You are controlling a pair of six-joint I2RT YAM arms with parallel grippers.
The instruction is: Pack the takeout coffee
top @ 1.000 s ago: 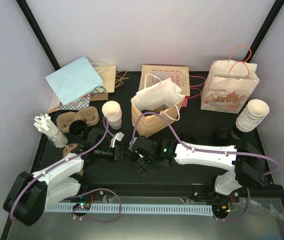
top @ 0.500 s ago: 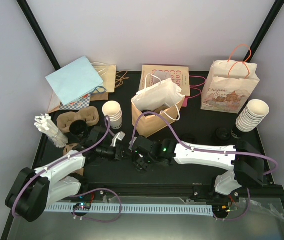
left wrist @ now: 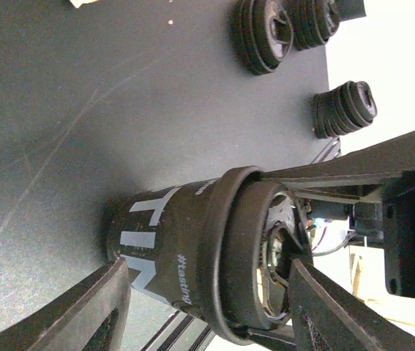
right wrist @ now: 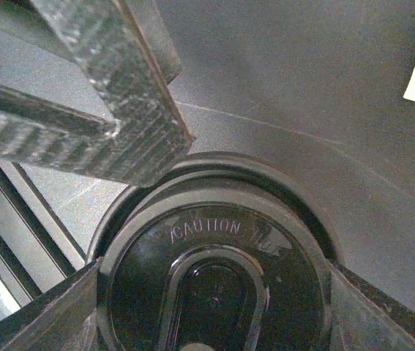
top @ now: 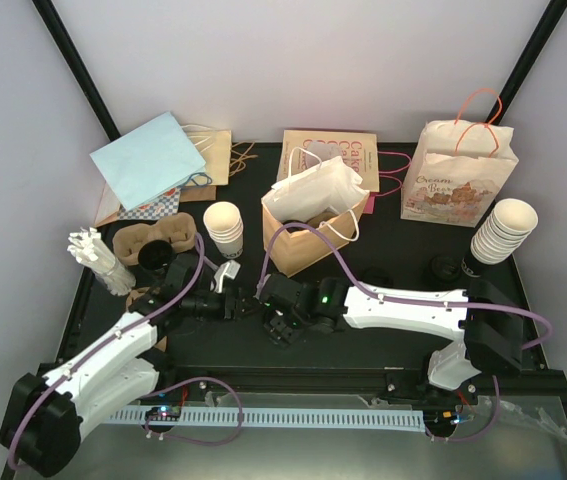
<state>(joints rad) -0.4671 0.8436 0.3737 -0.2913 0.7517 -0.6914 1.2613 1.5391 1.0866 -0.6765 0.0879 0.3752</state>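
The takeout coffee here is a dark cup with white lettering under a round black lid marked "CAUTION HOT". It stands on the black table between the two arms and is mostly hidden in the top view. My right gripper is shut on the lid's rim, one finger against each side. My left gripper is open, its fingers spread wide with the cup showing between them. One left finger hangs just beside the lid's edge. From above, the left gripper and right gripper meet mid-table.
An open brown paper bag stands just behind the grippers. Stacks of cream cups sit left and right. A pulp carrier lies at the left. Black lid stacks rest to the right, and more bags at the back.
My left gripper has opened its jaws, and the left arm has risen a little. The right gripper has kept its hold.
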